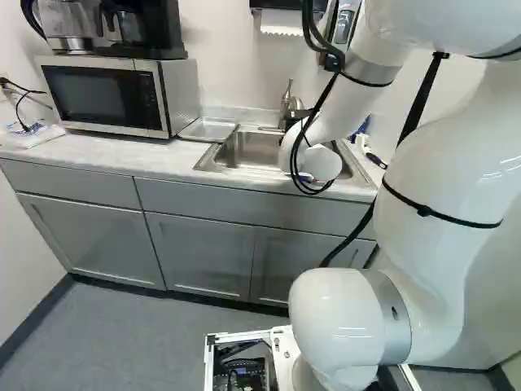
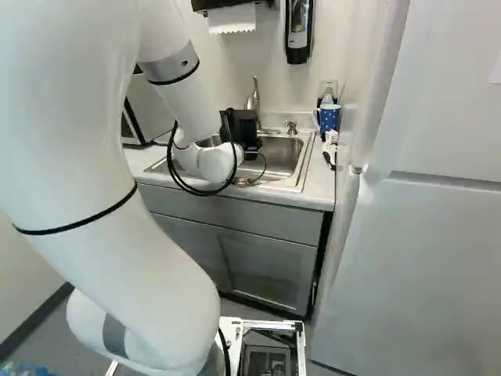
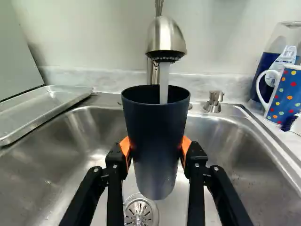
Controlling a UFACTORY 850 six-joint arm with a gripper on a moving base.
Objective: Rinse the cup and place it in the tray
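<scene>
Cabinets (image 1: 203,257): standing at 11 o'clock from the base, the arm covering their far end.
White door (image 2: 423,258): rising at 2 o'clock, close beside the counter.
Arm (image 1: 435,187): reaching toward 12 o'clock, blocking much of the sink in both base views.
Sink (image 1: 212,161): lying beneath the gripper, its near edge running out of the wrist view.
Microwave (image 1: 102,94): sitting at 11 o'clock.
Tray (image 3: 42,108): resting at 10 o'clock from the gripper, beside the sink, partly cut off.
Faucet (image 3: 164,40): pouring water at 12 o'clock, into the cup.
Gripper (image 2: 243,129): clamping the cup between both orange pads.
Cup (image 3: 157,141): standing roughly upright over the drain (image 3: 139,212), its inside bottom hiding.
Mug (image 3: 284,96): standing at 2 o'clock, partly hiding a clear container (image 3: 277,44).
Soap pump (image 3: 213,101): standing at 1 o'clock.
Brush (image 3: 294,123): lying at 2 o'clock, mostly cut off.
</scene>
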